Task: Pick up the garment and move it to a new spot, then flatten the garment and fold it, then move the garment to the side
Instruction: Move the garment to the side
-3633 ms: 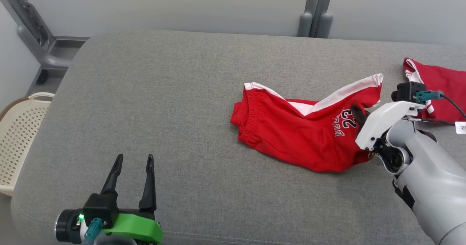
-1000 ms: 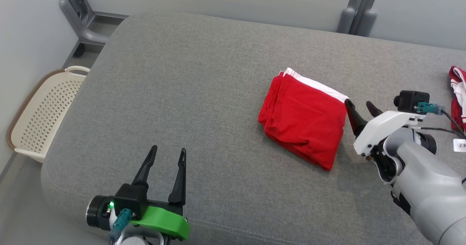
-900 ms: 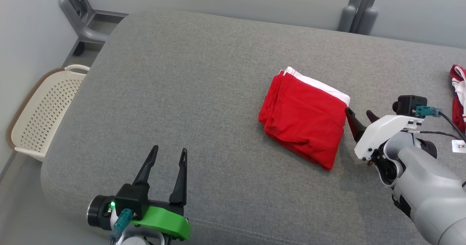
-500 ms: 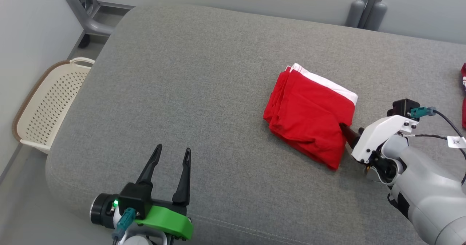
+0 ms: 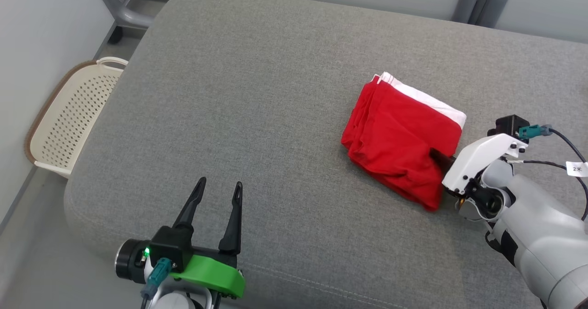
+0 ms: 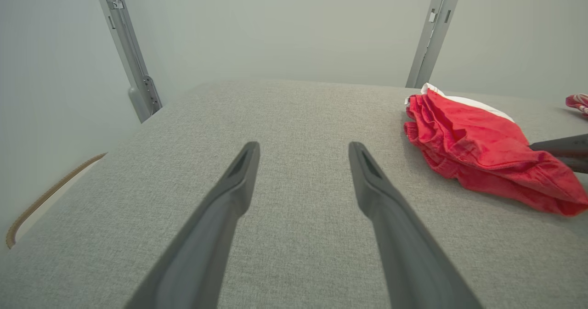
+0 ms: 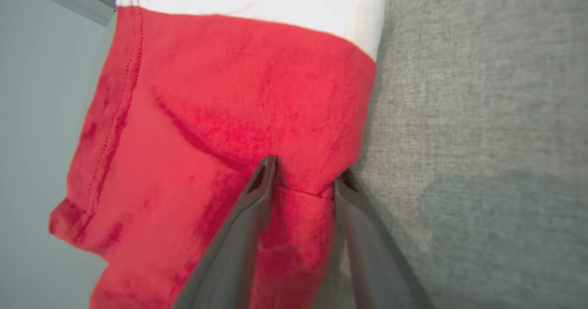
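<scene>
right gripper (image 7: 305, 169) straddles the folded red white-trimmed fabric garment (image 5: 399, 143) (clamped? cannot tell); pinching only top layers could unfold it.

On the right half of the counter (image 5: 257, 93), the garment (image 5: 404, 157). At its near right edge, the right end effector (image 7: 305, 171), one finger on top, the other seemingly underneath or just beside. Over the near left part, well apart from the garment, the left end effector (image 5: 220, 182). On the floor left of the counter, a basket (image 5: 69, 120); behind the far edge, posts (image 5: 496, 6).
</scene>
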Robot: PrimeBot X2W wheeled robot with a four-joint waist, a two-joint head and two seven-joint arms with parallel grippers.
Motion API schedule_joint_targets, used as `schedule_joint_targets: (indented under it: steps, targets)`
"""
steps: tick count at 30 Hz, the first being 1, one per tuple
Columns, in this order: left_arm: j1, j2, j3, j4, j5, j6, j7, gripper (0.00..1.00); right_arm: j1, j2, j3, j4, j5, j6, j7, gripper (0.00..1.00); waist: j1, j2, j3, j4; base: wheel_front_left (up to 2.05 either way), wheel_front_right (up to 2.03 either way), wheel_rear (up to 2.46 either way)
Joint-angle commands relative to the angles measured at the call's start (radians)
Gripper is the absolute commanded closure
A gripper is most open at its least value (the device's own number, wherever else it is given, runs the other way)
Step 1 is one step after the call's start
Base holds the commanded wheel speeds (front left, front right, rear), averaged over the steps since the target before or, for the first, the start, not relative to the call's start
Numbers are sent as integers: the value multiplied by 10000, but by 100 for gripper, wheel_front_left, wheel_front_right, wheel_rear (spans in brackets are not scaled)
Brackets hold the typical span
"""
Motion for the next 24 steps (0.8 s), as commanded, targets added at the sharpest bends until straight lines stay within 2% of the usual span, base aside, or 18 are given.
schedule_joint_targets:
  steps: [1, 12, 24]
  targets:
    - [-142, 11, 2, -5, -30, 68, -30, 0, -14, -19, 72, -12, 41, 0, -44, 100, 0, -1, 87, -8, 0, 0, 0]
    - [-226, 11, 145, 43, 88, -11, -30, 0, -489, -520, 991, -834, -670, 0, -599, 100, 0, -1, 151, -750, 0, 0, 0]
    - [-436, 35, 338, -102, 374, -155, -30, 0, -1752, -2054, 1978, -1477, -1311, 0, -188, 100, 0, -1, 622, -1974, 0, 0, 0]
